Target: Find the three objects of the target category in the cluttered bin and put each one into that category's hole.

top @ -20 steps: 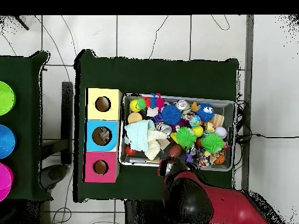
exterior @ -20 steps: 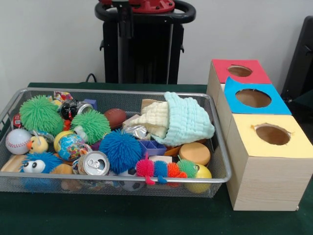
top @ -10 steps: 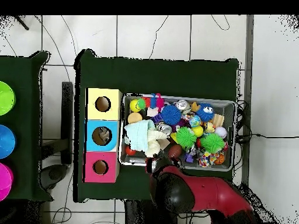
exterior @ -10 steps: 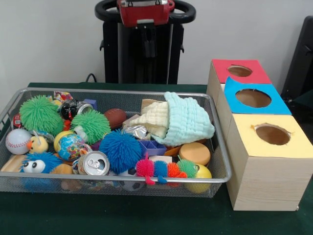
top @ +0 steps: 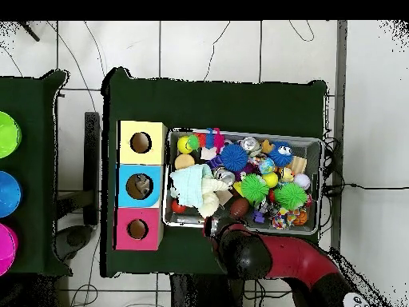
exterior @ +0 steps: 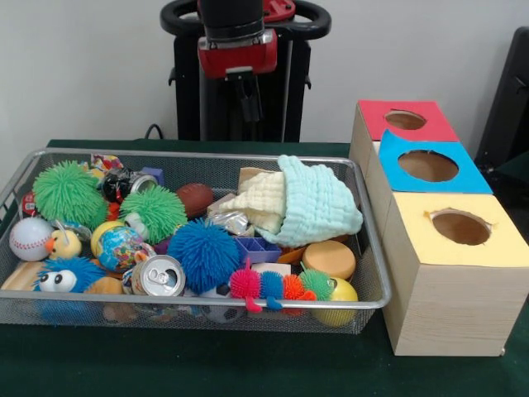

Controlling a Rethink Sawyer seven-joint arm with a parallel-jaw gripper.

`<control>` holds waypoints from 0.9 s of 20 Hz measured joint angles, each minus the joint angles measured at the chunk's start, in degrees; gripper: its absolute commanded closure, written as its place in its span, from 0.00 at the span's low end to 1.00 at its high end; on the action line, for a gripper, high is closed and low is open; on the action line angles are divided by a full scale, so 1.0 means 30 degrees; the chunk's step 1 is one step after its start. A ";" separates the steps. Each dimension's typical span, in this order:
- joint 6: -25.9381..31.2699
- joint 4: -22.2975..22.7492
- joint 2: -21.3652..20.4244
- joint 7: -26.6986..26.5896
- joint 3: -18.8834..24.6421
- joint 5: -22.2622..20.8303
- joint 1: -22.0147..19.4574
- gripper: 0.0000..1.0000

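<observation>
Pincer (exterior: 247, 106) — hangs above the far rim of the wire bin (exterior: 374, 273), holding nothing; whether its jaws stand apart or together I cannot tell. It looks poised for a search, no item yet picked.

Bin contents, heaped loose: pale green cloth (exterior: 318, 207) at the end nearest the boxes, long axis slanting toward them; drink can (exterior: 159, 276) at the near wall, mouth upward.

Yellow box (exterior: 459, 273) — just beside the bin, hole facing up, presumably for dropping in.

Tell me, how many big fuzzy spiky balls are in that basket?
4: a green ball far left, another green one beside it, a blue ball nearer the front, a blue one with googly eyes at front left. Clutter may hide more.
</observation>
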 measured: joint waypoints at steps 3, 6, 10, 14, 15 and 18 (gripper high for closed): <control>-0.0130 -0.0323 0.0831 0.0004 -0.0873 0.0000 0.0024 1.00; -0.0327 -0.0458 0.1104 0.0004 -0.1427 0.0023 0.0183 1.00; -0.0851 -0.0488 0.1279 0.0021 -0.2099 0.0417 0.0473 1.00; -0.1467 -0.0491 0.1271 0.0023 -0.2457 0.1368 0.0554 1.00; -0.1518 -0.0490 0.1271 0.0023 -0.2492 0.1477 0.0554 1.00; -0.1601 -0.0488 0.1270 0.0023 -0.2606 0.1889 0.0508 1.00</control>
